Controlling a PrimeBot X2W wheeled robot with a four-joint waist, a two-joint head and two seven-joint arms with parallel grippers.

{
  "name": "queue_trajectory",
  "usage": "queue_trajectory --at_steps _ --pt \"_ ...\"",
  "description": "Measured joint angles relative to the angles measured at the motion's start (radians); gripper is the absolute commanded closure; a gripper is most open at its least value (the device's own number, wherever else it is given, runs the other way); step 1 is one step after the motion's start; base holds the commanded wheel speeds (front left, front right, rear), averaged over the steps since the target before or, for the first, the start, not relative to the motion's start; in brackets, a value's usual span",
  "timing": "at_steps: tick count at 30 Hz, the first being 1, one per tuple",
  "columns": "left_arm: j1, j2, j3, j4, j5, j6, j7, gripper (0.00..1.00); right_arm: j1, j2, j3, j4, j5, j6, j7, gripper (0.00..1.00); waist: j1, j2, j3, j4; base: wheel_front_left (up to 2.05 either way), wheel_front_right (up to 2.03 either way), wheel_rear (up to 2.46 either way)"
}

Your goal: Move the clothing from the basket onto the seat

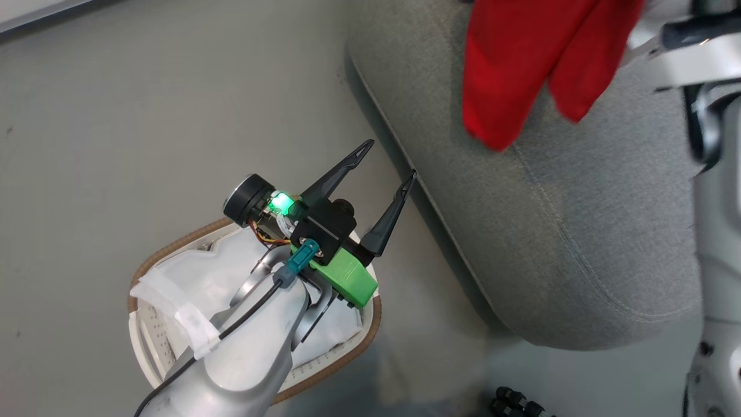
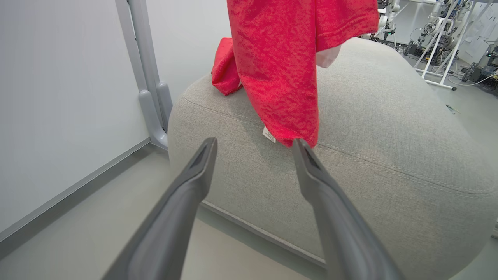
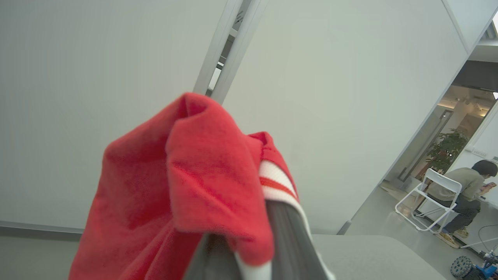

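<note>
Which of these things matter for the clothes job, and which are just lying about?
Job: clothing in the right claw, red piece on the seat, basket, open left claw.
Lying about: white liner sheet, folding chair, seated person, potted plant.

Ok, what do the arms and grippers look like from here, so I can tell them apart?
The left arm is silver metal, with a black cable running to a teal connector, a bright green block and a lit green lamp. The left gripper has two long, dark, tapering fingers. The right arm is pale grey-white with dark joints.
</note>
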Motion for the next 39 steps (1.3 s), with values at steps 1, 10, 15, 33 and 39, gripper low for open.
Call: queue_trajectory --at_steps 1,10,15,33,39 --pt "-0.004 -0.001 -0.002 -0.003 0.004 -0.001 0.000 0.00 -0.037 -0.026 -0.021 0.005 -0.009 0.000 0.000 1.00 0.0000 0.0000 0.007 0.012 0.00 0.00 0.00" --pt "-0.014 -0.010 -0.010 -0.046 0.015 -0.001 0.000 0.00 -0.270 -0.238 -0.208 0.115 -0.077 0.000 0.000 1.00 0.0000 0.0000 0.076 0.125 0.00 0.00 0.00" --pt "-0.018 -0.009 -0.008 -0.063 0.031 0.005 0.000 0.00 -0.275 -0.284 -0.289 0.212 -0.123 0.000 -0.001 1.00 0.0001 0.0000 0.132 0.181 0.00 0.00 0.00" --pt "-0.028 0.020 0.014 -0.061 0.037 0.018 0.000 0.00 -0.060 -0.095 -0.365 0.273 -0.143 0.000 -0.001 0.00 0.0000 0.0000 0.228 0.181 0.00 0.00 0.00" --pt "-0.028 0.022 0.018 -0.053 0.020 0.015 0.000 0.00 -0.008 -0.057 -0.329 0.240 -0.129 0.000 -0.001 0.00 0.0000 -0.0001 0.194 0.145 0.00 0.00 0.00"
